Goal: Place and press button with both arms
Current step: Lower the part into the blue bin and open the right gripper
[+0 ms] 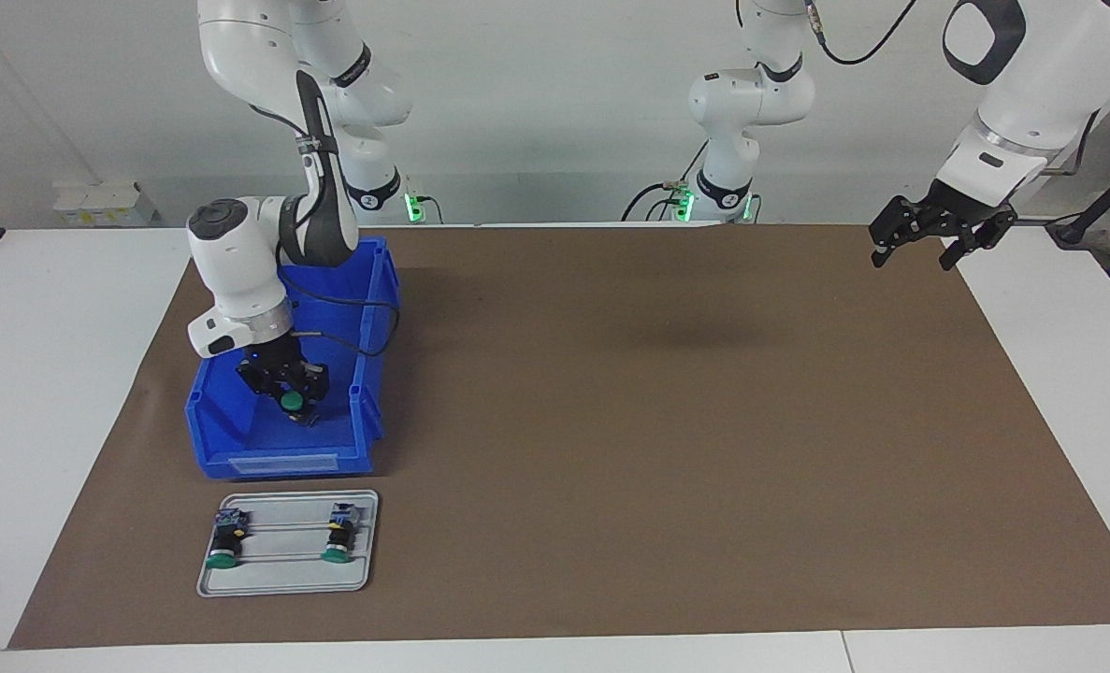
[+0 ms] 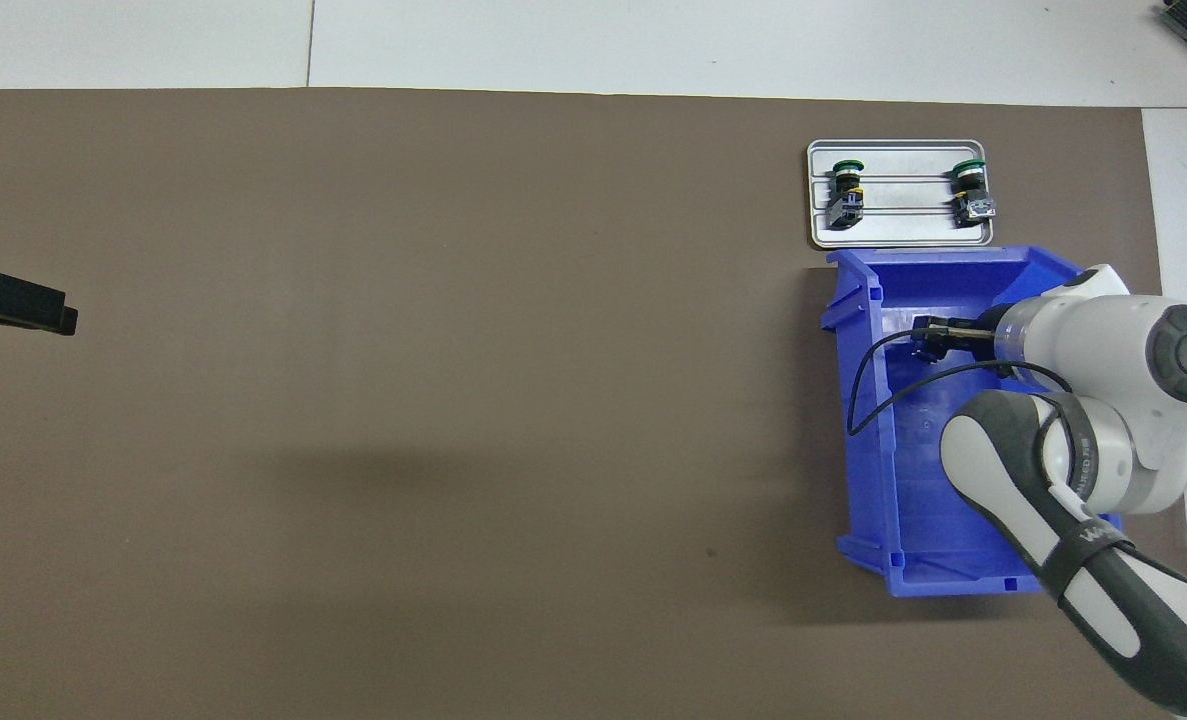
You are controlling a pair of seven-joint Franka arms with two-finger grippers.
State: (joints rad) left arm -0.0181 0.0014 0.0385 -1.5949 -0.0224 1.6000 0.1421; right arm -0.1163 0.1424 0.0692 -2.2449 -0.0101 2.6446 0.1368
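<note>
right claw (image 1: 290, 400) gripping button (image 1: 289, 402) over bin (image 1: 237, 439); left claw (image 1: 924, 245) spread

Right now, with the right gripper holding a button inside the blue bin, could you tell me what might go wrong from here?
1. The right gripper is shut on the button low inside the blue bin; lifting out, it could clip the bin's wall and knock the button loose.
2. Its black cable drapes over the bin's rim and may snag.
3. The grey tray already carries two buttons; a careless placement could nudge them. The left gripper waits open over the mat's edge.
</note>
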